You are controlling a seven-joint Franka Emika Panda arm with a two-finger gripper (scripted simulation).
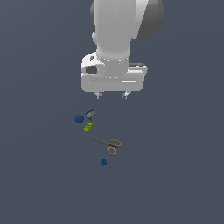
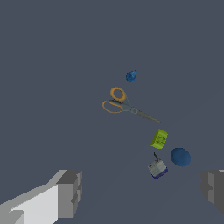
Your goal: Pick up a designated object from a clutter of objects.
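Open hand [image 1: 112, 94] hovers above scissors [image 1: 107, 143].

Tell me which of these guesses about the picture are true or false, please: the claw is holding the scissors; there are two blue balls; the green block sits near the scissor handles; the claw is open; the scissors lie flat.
1. The claw is holding the scissors. False: it hangs above the items with nothing between its fingers.
2. There are two blue balls. False: only the larger blue thing is round like a ball, not the smaller one.
3. The green block sits by the scissor handles. False: it lies near the blade tip, and the handles point away from it.
4. The claw is open. True: the wrist view shows its fingers far apart.
5. The scissors lie flat on the floor. True.
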